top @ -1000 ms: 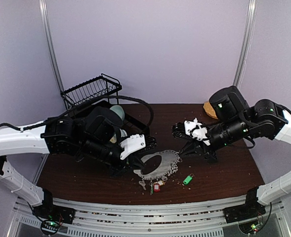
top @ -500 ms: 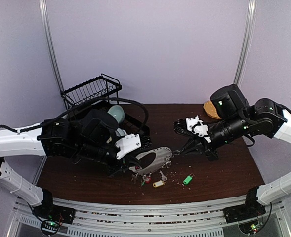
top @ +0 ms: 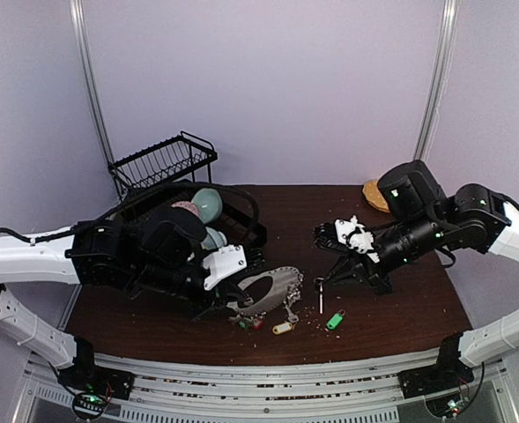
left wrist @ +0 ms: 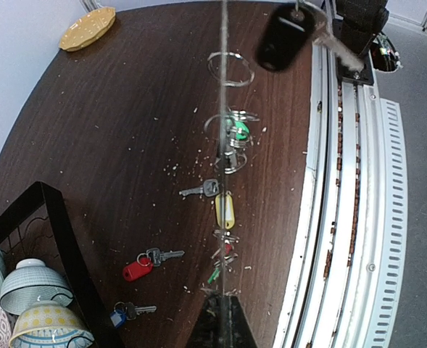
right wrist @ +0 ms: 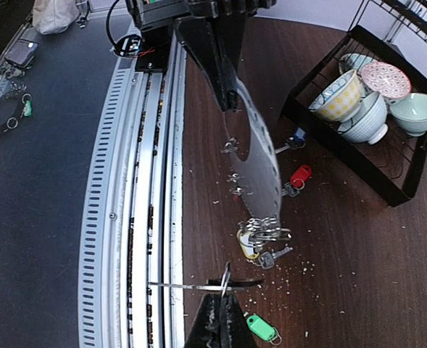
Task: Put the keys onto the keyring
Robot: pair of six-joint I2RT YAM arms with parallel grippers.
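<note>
Near the front edge of the desk [top: 400,304], about midway along it, the left gripper [top: 239,298] is clenched on the rim of the keyring [top: 272,288]. It holds the keyring lifted off the wood and tilted, so the left wrist camera sees it almost edge-on. Just to its right the right gripper [top: 322,282] is pinched shut on the black-tagged key [left wrist: 284,38], apparently by its small loop, with the blade hanging free.

The step in hand looks like bringing this key to the keyring. It will go best if the left arm holds the keyring steady while the right brings the loop square to the rim's edge. The key should come in slowly, since a glancing touch could twist it in so thin a pinch. Small loops bunch at the keyring's lower edge; whether they are threaded on or only lie beneath it I cannot tell.

The left arm lies low across the desk from the left, its wrist turned toward the middle. The right arm reaches in from the right with the forearm sloping down and the fingers pointing at the desk.

The green-tagged key [top: 334,320] and the yellow-tagged key [top: 283,328] lie loose by the front edge. The red-tagged key [left wrist: 135,270] and the blue-tagged key [left wrist: 119,315] lie nearer the dish rack [top: 241,225].
</note>
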